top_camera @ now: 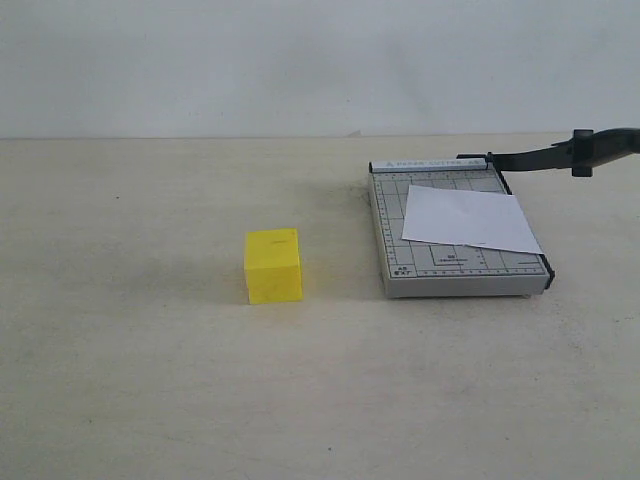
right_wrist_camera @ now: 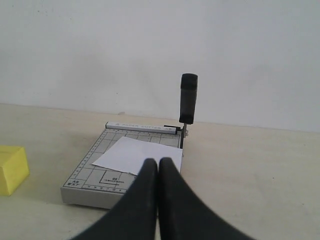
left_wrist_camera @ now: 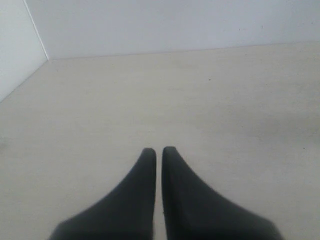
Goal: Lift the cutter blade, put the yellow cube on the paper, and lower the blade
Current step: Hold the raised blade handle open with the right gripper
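– While the cutter blade (top_camera: 545,155) is standing raised off the grey base (top_camera: 440,265), is anything gripping it?
– No, nothing is touching it. It's hanging off the hinge at the base's far right corner. In the right wrist view its thick handle end (right_wrist_camera: 188,97) is pointing straight up.
– Pincers?
– The left pincer (left_wrist_camera: 158,150) is sitting closed, tips nearly touching and holding nothing. It's looking out over bare surface (left_wrist_camera: 150,90) toward a wall corner. The right pincer (right_wrist_camera: 158,162) is also pressed together and empty, and it's aiming at the base and the blade beyond. Neither one is showing in the exterior view.
– Cube?
– The yellow cube (top_camera: 273,266) is resting on the surface, left of the base in the exterior view, with a clear gap between them. It isn't touching the paper. The right wrist camera is catching only part of it, at the frame edge (right_wrist_camera: 11,169).
– Paper?
– The paper (top_camera: 470,220) is lying flat on the base's grid, skewed against the lines. It's covering the right part of the grid and reaching close to the blade-side edge. Nothing is sitting on it.
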